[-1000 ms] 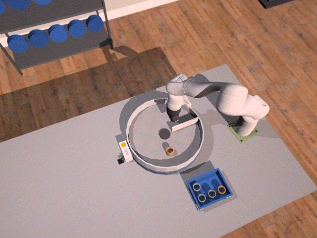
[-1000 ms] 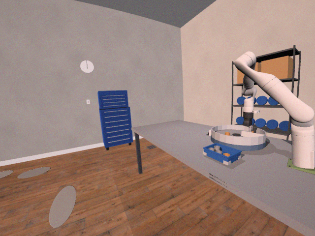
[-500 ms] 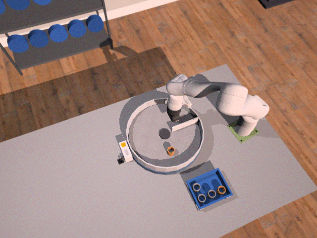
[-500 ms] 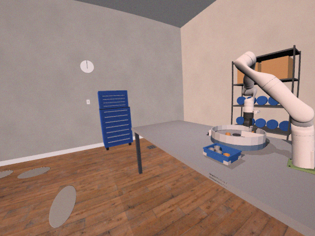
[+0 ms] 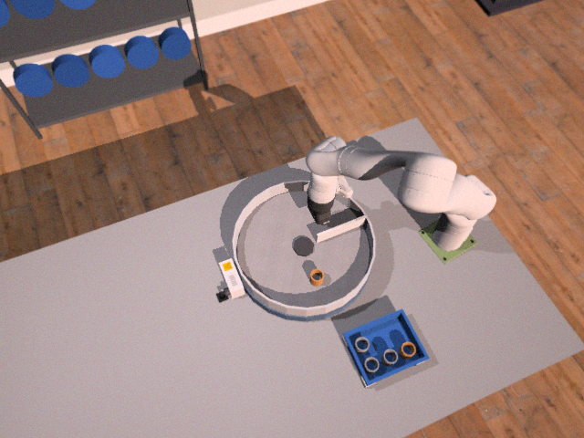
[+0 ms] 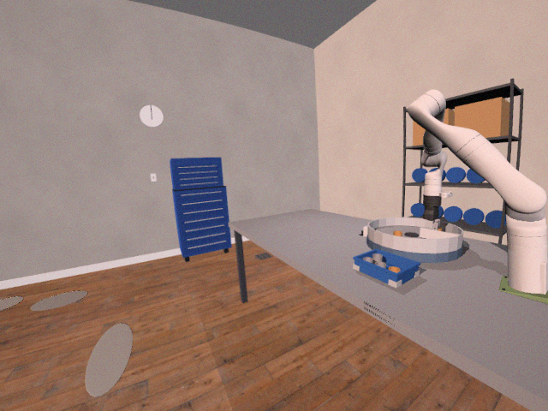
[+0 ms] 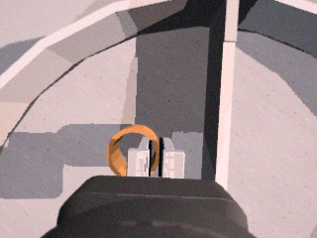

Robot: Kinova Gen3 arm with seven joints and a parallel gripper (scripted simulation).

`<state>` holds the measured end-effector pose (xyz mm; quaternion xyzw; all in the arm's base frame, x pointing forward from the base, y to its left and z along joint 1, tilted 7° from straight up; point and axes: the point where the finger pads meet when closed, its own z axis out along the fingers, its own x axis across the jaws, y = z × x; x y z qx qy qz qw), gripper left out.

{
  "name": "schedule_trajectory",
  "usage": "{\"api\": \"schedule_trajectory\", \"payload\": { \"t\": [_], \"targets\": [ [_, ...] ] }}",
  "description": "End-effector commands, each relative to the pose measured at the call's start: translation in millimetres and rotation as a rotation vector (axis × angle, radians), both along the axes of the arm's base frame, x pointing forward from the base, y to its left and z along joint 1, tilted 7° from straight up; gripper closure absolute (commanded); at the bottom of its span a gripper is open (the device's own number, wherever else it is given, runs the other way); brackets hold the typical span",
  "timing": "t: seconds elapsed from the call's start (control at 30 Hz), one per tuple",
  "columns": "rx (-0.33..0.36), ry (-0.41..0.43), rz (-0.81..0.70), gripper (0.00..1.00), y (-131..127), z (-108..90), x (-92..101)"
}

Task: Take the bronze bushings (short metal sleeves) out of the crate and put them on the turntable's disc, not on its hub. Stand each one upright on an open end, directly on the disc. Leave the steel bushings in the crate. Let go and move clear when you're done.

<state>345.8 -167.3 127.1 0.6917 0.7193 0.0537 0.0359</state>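
Currently, white-grey fingers (image 6: 437, 225) clench the wall of one orange bronze ring-shaped bushing (image 6: 440, 229) (image 7: 115, 159) at the far side of the grey round disc (image 5: 273, 235). Second bronze bushing (image 5: 316, 283) (image 6: 397, 233) stands nearer, on disc; third (image 5: 408, 355) (image 6: 394, 269) sits in blue rectangular crate (image 5: 354, 357) (image 6: 376, 272), near right.

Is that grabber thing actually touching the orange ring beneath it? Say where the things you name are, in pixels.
Touching: the wrist view shows the gripper (image 5: 322, 223) (image 6: 436, 226) (image 7: 155, 150) closed on one wall of the bronze bushing (image 6: 439, 229) (image 7: 117, 160), one finger inside the ring, the other outside.
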Motion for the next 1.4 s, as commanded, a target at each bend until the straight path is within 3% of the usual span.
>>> {"api": "schedule_trajectory", "payload": {
  "t": [0.0, 1.37],
  "targets": [
    [-0.001, -0.005, 0.004, 1.0, 0.1, -0.5, 1.3],
    [-0.001, -0.005, 0.003, 1.0, 0.9, -5.5, 3.0]
  ]
}}
